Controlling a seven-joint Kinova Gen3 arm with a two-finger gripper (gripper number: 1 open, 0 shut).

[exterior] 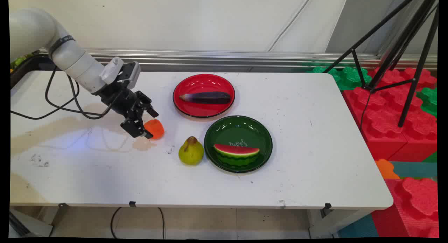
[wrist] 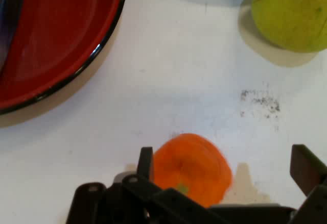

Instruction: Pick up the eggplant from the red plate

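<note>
Two fingers wide apart round orange fruit

Gripper (exterior: 148, 125) low at center-left of frame, fingers (wrist: 145, 164) spread, orange fruit (wrist: 190, 169) between them, nearer one finger, resting on table (exterior: 315, 159). Judgement: center it btw pads, close slow so it won't roll. Pear (exterior: 191, 151) lower right of it; red plate (exterior: 204, 82) w/ eggplant (exterior: 205, 97) upper right.

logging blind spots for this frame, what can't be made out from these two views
- Orange fruit: its left side is hidden by the gripper in the main view; its lower part is covered by the linkage in the hand view.
- Finger contact with the fruit: not settled in either view.
- Red plate and pear: cut off by the hand view's edges.
- White marking in the green plate: too small to read, main view.
</note>
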